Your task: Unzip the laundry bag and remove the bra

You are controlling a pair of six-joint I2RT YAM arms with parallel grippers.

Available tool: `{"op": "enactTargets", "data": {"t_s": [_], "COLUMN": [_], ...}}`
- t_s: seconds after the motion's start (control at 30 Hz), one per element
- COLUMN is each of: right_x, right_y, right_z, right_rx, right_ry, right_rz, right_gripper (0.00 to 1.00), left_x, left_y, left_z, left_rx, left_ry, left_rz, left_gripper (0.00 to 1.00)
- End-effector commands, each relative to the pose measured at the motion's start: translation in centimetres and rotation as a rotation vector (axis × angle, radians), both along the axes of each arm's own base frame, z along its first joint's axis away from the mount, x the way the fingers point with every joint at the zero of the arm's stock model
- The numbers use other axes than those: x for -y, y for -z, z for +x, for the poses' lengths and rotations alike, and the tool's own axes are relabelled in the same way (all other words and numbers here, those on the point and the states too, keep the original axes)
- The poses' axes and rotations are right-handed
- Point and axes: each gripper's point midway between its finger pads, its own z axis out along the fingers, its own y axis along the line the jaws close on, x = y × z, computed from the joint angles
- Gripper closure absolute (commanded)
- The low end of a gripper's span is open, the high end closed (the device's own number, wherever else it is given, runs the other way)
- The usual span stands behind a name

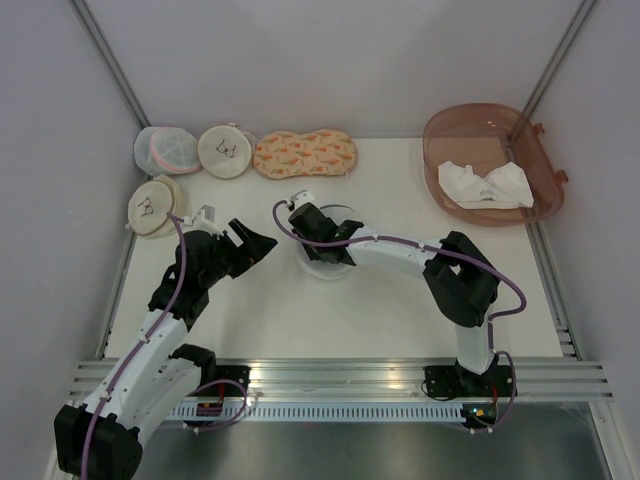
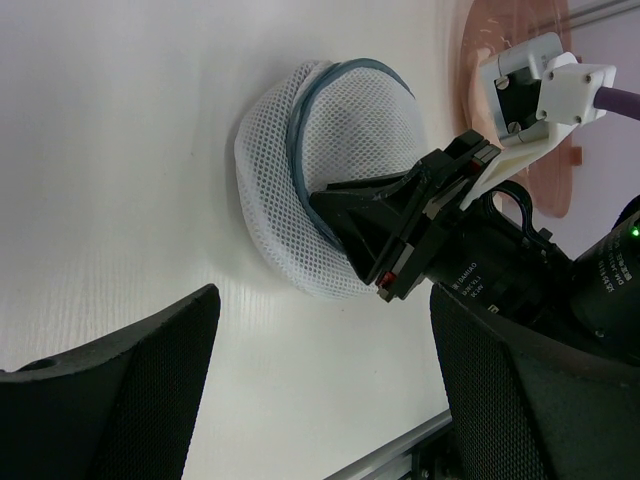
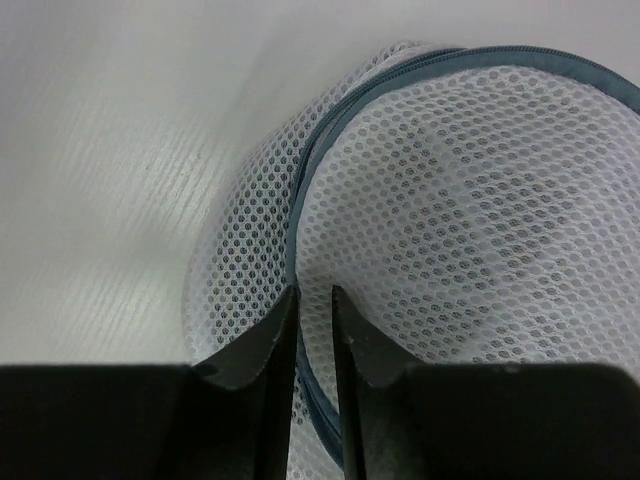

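Observation:
The laundry bag [image 1: 332, 266] is a round white mesh dome with a blue-grey zipper rim [image 3: 300, 200], lying mid-table. It also fills the right wrist view [image 3: 480, 200] and shows in the left wrist view [image 2: 300, 140]. My right gripper [image 1: 335, 250] presses down on its top. The jaws [image 3: 313, 292] stand a narrow slit apart, straddling the zipper rim, with nothing visibly pinched. My left gripper [image 1: 258, 238] hovers wide open just left of the bag, its fingers [image 2: 140, 370] holding nothing. The bra is hidden; only faint grey shading shows through the mesh.
Along the back left lie two cream round pouches [image 1: 224, 150] [image 1: 153, 207], a white mesh pouch with pink trim [image 1: 165, 150] and an orange patterned pouch [image 1: 305, 154]. A translucent brown bin [image 1: 535, 150] at the back right holds a white cloth [image 1: 485, 185].

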Motion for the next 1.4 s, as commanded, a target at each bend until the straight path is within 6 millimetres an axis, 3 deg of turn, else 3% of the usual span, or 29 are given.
{"op": "enactTargets", "data": {"t_s": [0.0, 0.17, 0.43, 0.63, 0.73, 0.77, 0.83, 1.1, 1.37], "right_x": [0.3, 0.5, 0.8, 1.2, 1.1, 1.2, 1.3, 0.8, 0.2], "right_y": [-2.0, -0.4, 3.0, 4.4, 4.9, 4.9, 5.1, 1.6, -5.5], "right_z": [0.9, 1.0, 1.2, 1.2, 1.1, 1.2, 1.1, 0.6, -1.4], "right_rx": [0.053, 0.042, 0.008, -0.013, -0.022, -0.024, -0.027, -0.011, 0.019], "right_ry": [0.026, 0.034, 0.041, 0.042, 0.038, 0.039, 0.040, 0.014, -0.062], "right_rz": [0.007, -0.032, -0.087, -0.112, -0.115, -0.114, -0.116, -0.033, 0.139], "right_gripper": [0.73, 0.64, 0.76, 0.76, 0.85, 0.96, 1.00, 1.00, 1.00], "left_x": [0.1, 0.1, 0.1, 0.0, 0.0, 0.0, 0.0, 0.0, 0.0], "left_y": [-0.8, -0.9, -1.0, -1.1, -1.2, -1.2, -1.2, -1.0, -1.1], "left_z": [0.3, 0.2, 0.2, 0.2, 0.1, 0.1, 0.1, 0.2, 0.3], "left_rx": [0.022, 0.022, 0.026, 0.030, 0.030, 0.030, 0.031, 0.025, 0.026], "left_ry": [-0.013, -0.010, -0.013, -0.017, -0.016, -0.015, -0.014, -0.017, -0.017], "left_rz": [-0.032, -0.034, -0.034, -0.036, -0.034, -0.034, -0.033, -0.031, -0.033], "left_gripper": [0.11, 0.11, 0.11, 0.11, 0.11, 0.11, 0.11, 0.11, 0.11]}}
